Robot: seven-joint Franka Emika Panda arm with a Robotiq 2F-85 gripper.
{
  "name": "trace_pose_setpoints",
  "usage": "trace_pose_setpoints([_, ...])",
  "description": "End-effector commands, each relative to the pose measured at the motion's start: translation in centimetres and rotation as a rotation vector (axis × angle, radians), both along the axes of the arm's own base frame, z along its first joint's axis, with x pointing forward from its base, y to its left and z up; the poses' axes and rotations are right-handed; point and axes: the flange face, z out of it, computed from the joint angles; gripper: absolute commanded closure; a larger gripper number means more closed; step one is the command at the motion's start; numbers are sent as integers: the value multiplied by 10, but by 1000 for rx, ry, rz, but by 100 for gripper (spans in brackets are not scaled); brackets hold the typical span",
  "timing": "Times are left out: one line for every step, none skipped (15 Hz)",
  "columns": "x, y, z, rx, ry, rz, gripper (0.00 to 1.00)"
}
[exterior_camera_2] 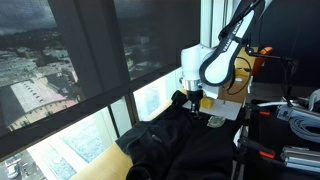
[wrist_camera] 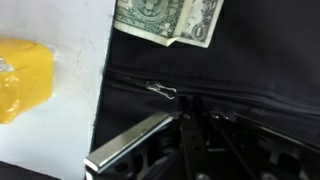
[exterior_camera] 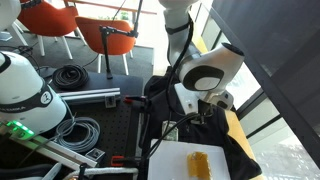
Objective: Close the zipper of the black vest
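1 hand (wrist_camera: 198, 130), fingers nearly closed, most likely on a pinch of black cloth. Just past it, 1 zipper (wrist_camera: 240, 98): a thin dark seam across the 1 black vest (wrist_camera: 260, 55). Its 1 silver pull tab (wrist_camera: 160, 90) lies apart from the hand; can't tell if the teeth are joined. Beside the vest, 1 white board (wrist_camera: 70, 110) carrying 1 yellow package (wrist_camera: 22, 80). Farthest, 1 dollar bill (wrist_camera: 170, 20) on the vest.

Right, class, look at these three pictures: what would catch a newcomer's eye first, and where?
Most striking is the dollar bill lying on the black vest at the top of the wrist view, just above the small metal zipper pull. The yellow package sits on the white board at the left there. In both exterior views the white arm reaches down onto the vest.
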Motion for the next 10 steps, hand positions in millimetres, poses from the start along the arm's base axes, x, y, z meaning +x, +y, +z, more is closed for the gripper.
trace_pose_setpoints([10, 41, -14, -4, 52, 50, 98])
trace_pose_setpoints([10, 52, -18, -7, 71, 65, 98])
trace_pose_setpoints([11, 62, -22, -8, 84, 81, 98])
trace_pose_setpoints([12, 74, -26, -12, 97, 98, 98])
trace_pose_setpoints([12, 86, -30, -15, 109, 114, 98])
trace_pose_setpoints([12, 96, -32, -16, 121, 130, 98])
trace_pose_setpoints([12, 108, -35, -18, 129, 147, 98])
trace_pose_setpoints([13, 115, -33, -25, 138, 159, 98])
trace_pose_setpoints([13, 124, -34, -27, 145, 172, 98])
trace_pose_setpoints([12, 134, -34, -27, 149, 185, 98])
